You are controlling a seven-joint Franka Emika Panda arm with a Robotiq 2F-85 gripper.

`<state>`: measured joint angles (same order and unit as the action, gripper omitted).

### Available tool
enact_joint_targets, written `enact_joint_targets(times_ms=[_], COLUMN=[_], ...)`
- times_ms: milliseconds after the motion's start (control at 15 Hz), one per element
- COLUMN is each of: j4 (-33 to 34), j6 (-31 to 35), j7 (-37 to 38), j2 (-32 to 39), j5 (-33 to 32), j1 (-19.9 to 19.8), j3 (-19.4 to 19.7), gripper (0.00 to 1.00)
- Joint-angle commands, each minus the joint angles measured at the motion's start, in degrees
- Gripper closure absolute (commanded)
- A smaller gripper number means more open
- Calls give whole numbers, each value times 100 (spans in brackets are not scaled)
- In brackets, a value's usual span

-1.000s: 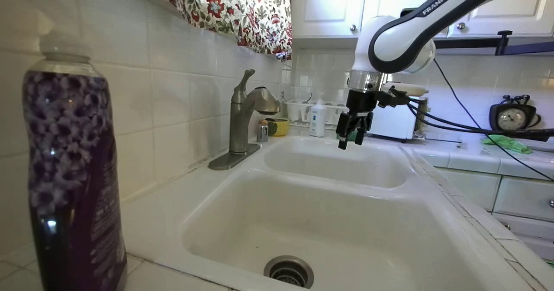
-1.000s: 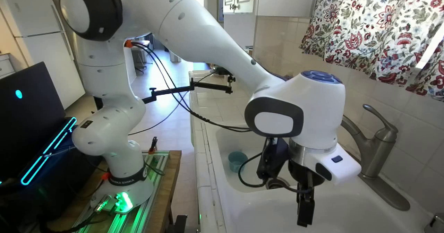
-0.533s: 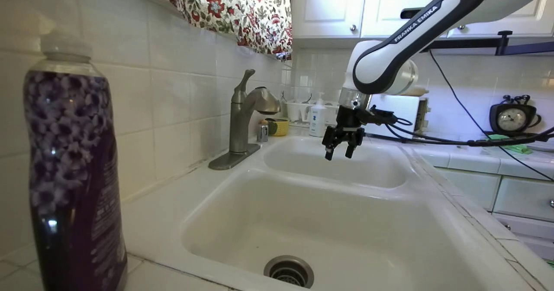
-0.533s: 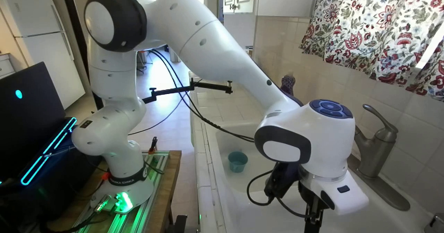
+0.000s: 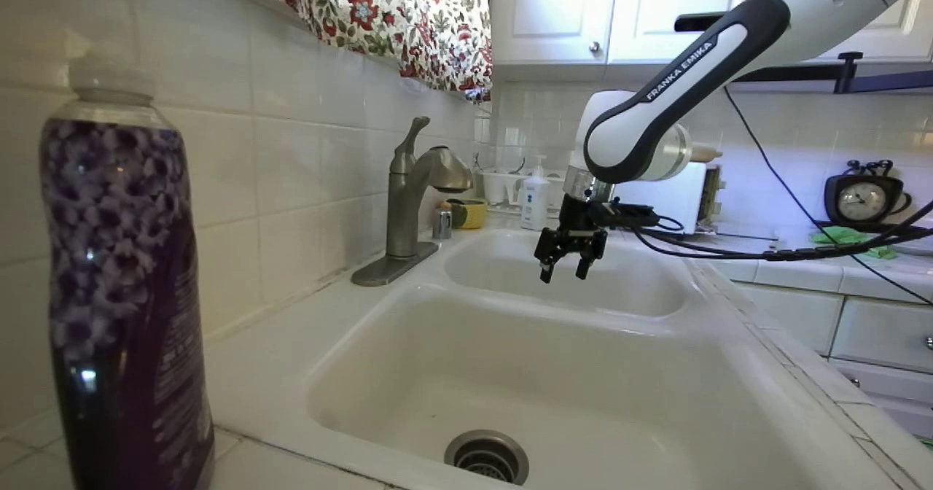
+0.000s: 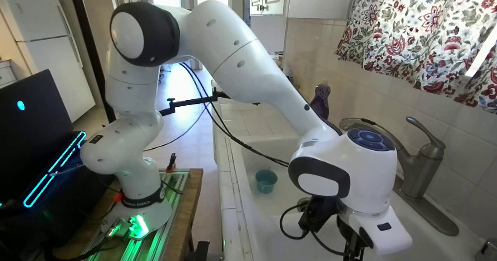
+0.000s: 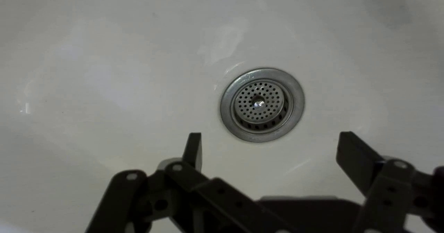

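Observation:
My black gripper (image 5: pixel 564 273) is open and empty, pointing down above the white double sink, in front of the farther basin (image 5: pixel 656 286) as an exterior view shows it. In the wrist view its two fingers (image 7: pixel 270 136) are wide apart with nothing between them. Just beyond the fingertips, a round metal drain with a perforated strainer (image 7: pixel 258 104) sits in the bare white basin floor (image 7: pixel 121 87). The fingers do not touch it. In an exterior view the gripper (image 6: pixel 354 253) is cut off by the bottom edge. A teal cup (image 6: pixel 266 181) stands in the other basin.
The grey faucet (image 5: pixel 404 205) stands at the wall side of the sink. A purple bottle (image 5: pixel 124 293) stands at the counter's near corner. A white pump bottle (image 5: pixel 535 202), a yellow container (image 5: pixel 470 214) and a white rack are behind. Black cables (image 6: pixel 256 150) hang beside the arm.
The arm has come down, and the gripper has sunk lower over the sink. It has shifted left in the view with the purple bottle. Fingers hold nothing throughout; the cup has not moved.

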<state>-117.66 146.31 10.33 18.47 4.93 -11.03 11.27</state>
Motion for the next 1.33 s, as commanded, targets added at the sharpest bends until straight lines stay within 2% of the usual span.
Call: enact_joint_targets(times_ms=[0,133,267,533,867,1267], j4=[13,13,141,572,1368,2237], j6=[-20,-20,184,148,-56,-382], j7=[-2,-2,145,144,-6,128], j2=[-3,-4,238,818,1559,2347], j5=[1,1,-78,0,206,124], j1=[8,8,70,63,-81,-96], j3=[10,10,40,-13,-201,-144], gripper=[0,0,0,0,0,0])
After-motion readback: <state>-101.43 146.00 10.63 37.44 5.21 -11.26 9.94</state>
